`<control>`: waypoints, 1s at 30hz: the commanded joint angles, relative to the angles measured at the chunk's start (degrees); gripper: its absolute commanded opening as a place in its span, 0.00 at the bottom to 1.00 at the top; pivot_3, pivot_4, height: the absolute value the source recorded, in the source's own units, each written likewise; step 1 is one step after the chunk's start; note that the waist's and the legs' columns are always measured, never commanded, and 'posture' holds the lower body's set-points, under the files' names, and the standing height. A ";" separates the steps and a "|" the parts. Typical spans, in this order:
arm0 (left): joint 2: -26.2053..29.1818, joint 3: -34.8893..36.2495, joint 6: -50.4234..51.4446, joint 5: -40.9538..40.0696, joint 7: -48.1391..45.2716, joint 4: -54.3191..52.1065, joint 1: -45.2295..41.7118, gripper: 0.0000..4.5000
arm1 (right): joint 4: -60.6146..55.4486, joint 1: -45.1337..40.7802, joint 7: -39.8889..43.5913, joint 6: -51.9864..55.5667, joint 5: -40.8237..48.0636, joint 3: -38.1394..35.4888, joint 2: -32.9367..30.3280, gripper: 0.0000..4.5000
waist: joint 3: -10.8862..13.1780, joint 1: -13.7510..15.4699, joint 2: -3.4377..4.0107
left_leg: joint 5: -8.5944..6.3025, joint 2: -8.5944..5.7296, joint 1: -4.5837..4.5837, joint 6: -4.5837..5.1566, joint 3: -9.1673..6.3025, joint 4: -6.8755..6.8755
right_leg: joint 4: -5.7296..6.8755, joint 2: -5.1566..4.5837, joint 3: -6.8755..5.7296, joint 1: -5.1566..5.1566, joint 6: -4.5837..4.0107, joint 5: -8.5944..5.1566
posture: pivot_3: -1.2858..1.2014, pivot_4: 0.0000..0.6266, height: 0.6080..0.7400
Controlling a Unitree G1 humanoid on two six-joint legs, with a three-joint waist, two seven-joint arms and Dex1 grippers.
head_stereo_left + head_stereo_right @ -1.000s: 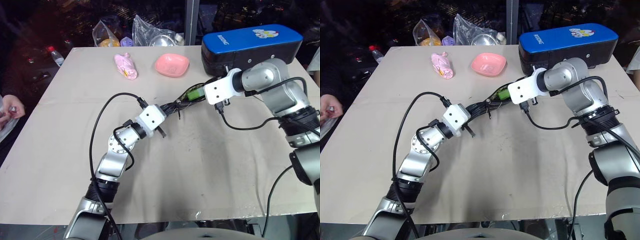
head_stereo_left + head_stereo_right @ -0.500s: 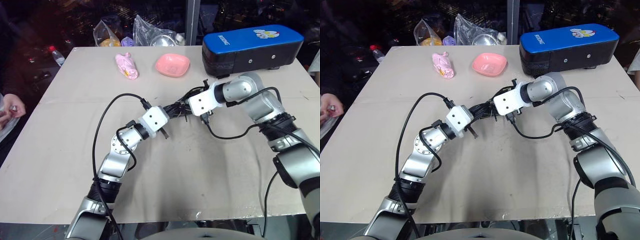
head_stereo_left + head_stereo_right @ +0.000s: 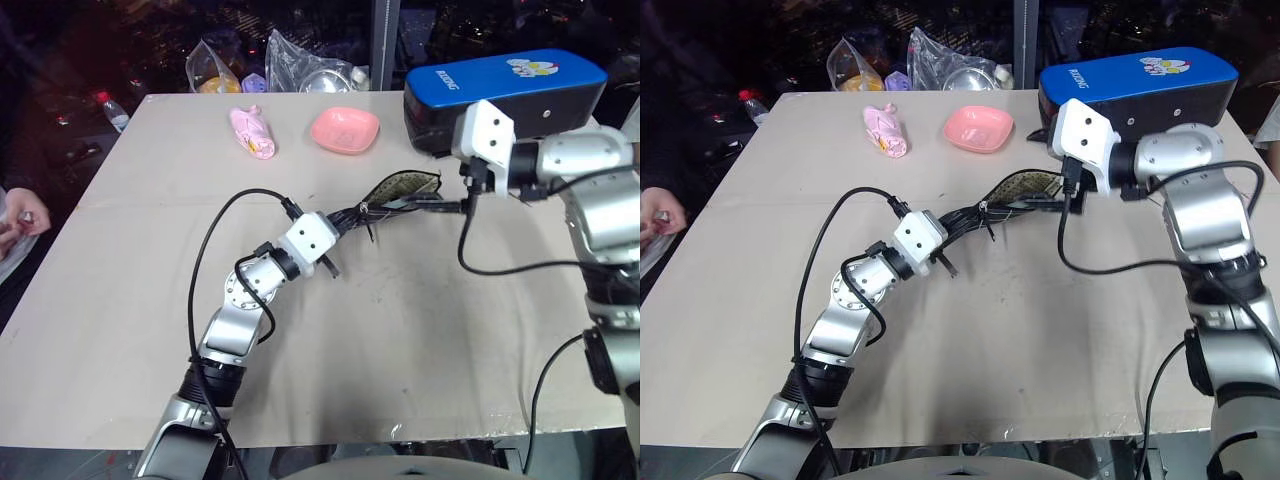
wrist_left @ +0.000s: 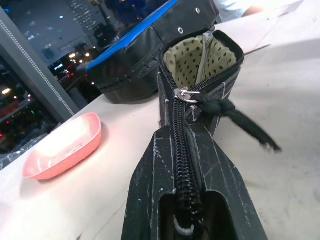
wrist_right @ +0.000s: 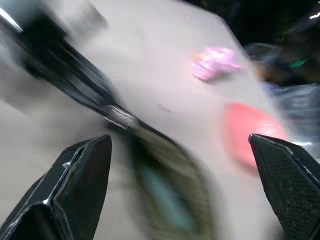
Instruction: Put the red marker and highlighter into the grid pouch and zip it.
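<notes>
The right end effector [image 5: 175, 195] has dropped the highlighter into the grid pouch [image 3: 398, 190], opened wide and drawn back above it; the left end effector [image 4: 187, 220] stays clamped on the pouch's zipped end. Zipping comes next.

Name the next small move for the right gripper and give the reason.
Probably bring the open right gripper back to the zipper pull and draw it toward the gaping end. The grid pouch is zipped only partway, its dotted lining exposed, while the left gripper is shut on the closed end and holds it off the table.
</notes>
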 commanded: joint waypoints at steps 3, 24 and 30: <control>0.02 1.05 -0.14 -1.76 -0.22 -1.36 0.18 0.00 | -12.48 7.21 -8.54 23.93 11.45 -3.49 1.18 0.99 | -0.01 0.18 -0.01 | 0.00 -0.02 -0.13 0.00 -0.06 0.12 | -0.03 -0.17 -0.11 -0.04 0.00 0.00 | 0.52 0.24 0.89; 1.52 1.48 0.44 -1.75 -0.73 -2.64 0.96 0.00 | 6.30 0.96 -31.42 23.93 11.17 -1.47 22.57 0.51 | -0.02 -0.53 -0.03 | 0.01 -0.08 -0.26 0.01 -0.23 0.18 | -0.07 0.31 -0.21 -0.05 0.01 0.00 | 0.52 0.24 0.89; 1.62 1.47 0.41 -1.50 -0.53 -3.02 1.82 0.00 | 6.19 1.38 -33.63 24.25 12.43 -2.86 23.81 0.01 | -0.03 -0.64 -0.03 | 0.01 -0.08 -0.25 0.00 -0.24 0.18 | -0.05 0.33 -0.21 -0.05 0.02 0.00 | 0.52 0.24 0.89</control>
